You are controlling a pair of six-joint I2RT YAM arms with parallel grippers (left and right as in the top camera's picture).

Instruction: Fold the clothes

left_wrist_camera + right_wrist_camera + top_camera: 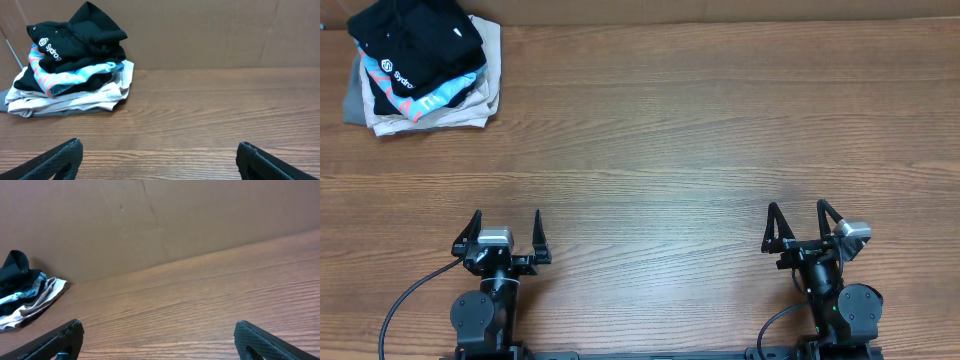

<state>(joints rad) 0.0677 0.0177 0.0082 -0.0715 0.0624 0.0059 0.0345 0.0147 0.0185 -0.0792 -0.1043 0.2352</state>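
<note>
Black garment [415,40]: soft, crumpled, with a white logo and lettering facing up. It tops a clothes pile [450,115], well ahead and left of the left gripper [507,216]. Its fingers are spread and empty. The right gripper [798,207] is the same, with the garment far to its left.

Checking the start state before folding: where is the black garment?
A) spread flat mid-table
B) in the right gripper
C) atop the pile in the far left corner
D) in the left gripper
C: the black garment tops the pile, while the left gripper and right gripper stand open, far from it.
</note>
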